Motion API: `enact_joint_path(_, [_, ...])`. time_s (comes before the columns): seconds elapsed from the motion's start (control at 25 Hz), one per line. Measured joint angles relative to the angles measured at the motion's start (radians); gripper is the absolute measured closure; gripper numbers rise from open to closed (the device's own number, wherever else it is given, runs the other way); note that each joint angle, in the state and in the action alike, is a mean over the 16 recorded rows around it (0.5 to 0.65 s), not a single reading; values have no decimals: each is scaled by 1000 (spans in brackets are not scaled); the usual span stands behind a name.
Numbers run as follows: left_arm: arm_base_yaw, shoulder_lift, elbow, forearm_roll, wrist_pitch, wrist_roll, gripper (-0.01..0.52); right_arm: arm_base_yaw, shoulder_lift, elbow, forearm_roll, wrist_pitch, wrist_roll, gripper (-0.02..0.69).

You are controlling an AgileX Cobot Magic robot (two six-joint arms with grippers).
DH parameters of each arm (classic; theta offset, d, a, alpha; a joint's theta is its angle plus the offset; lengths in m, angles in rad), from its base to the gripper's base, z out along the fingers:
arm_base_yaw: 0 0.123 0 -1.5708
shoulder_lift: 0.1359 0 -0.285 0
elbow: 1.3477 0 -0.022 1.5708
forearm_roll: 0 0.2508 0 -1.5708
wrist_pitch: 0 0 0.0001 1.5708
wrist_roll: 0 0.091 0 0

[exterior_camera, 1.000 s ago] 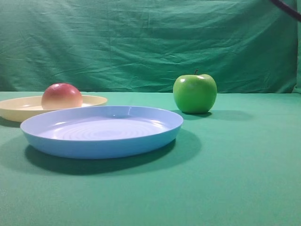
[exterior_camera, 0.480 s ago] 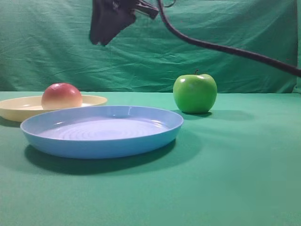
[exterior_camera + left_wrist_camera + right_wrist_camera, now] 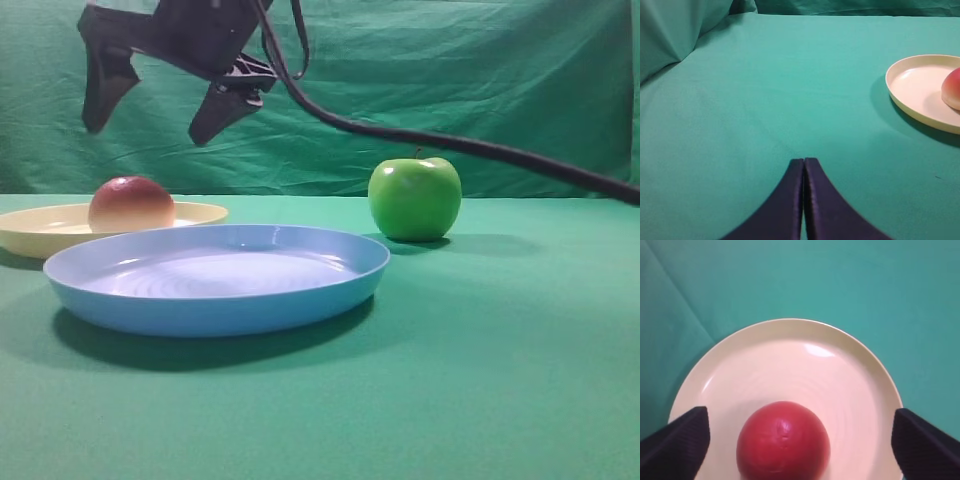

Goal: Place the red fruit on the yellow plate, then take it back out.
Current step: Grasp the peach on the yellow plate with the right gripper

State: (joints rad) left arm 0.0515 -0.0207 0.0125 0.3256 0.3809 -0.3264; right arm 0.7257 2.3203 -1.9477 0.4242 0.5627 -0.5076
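Note:
The red fruit point(image 3: 131, 204) rests on the yellow plate point(image 3: 40, 240) at the far left of the table. High above it hangs my right gripper point(image 3: 148, 130), open wide, its two dark fingers spread and touching nothing. In the right wrist view the red fruit point(image 3: 783, 442) lies on the yellow plate point(image 3: 790, 355), centred under my right gripper point(image 3: 799, 415), with a finger point(image 3: 680, 440) well clear on each side. My left gripper point(image 3: 804, 161) is shut and empty, low over bare cloth. The yellow plate point(image 3: 912, 85) and the edge of the red fruit point(image 3: 952, 90) lie to its right.
A larger light-blue plate point(image 3: 215, 300) stands in front, just right of the yellow one. A green apple point(image 3: 414, 198) sits further right at the back. The right arm's black cable point(image 3: 450, 145) slants across above the apple. A green cloth covers table and backdrop.
My right gripper has come into view from the upper right, travelled left to above the fruit and opened wide. Fruit, plates and apple have not moved.

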Motion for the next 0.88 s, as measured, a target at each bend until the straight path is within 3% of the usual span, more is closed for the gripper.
enact_joint_path(0.56, [0, 0, 0, 0, 0, 0, 514, 3, 75, -3, 57, -35, -44, 73])
enact_joint_path(0.88, [0, 0, 0, 0, 0, 0, 514, 4, 86, -5, 53, -28, -52, 253])
